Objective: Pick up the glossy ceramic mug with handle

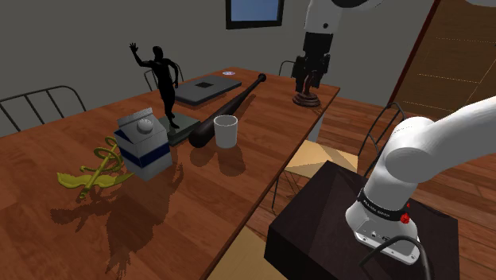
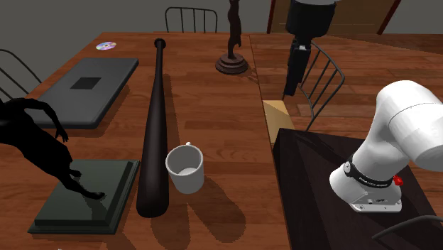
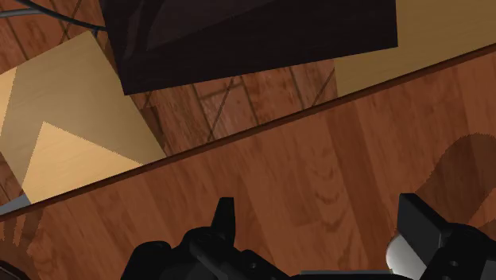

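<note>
Reddish wooden boards made up the desk [image 1: 238, 183], with grey walls behind it and a wooden floor below. Your tool [image 1: 307, 79] hung in the air over the desk's edge on the stand's side, near a brown turned figurine [image 1: 307, 99] and well apart from the mug. In the wrist view its fingers [image 3: 225, 216] stood apart, with bare desk wood showing between them, and clasped nothing. The white mug [image 1: 226, 131] stood upright, mouth up, on the desk. It was just beside the thick end of a black baseball bat [image 1: 230, 107], on the side toward the stand [image 1: 350, 223]. Across the bat from the mug you had a black statue of a figure [image 1: 163, 75] on a dark slab, and farther along lay a closed dark laptop [image 1: 208, 90]. A white and blue carton [image 1: 143, 143] sat near the statue.
</note>
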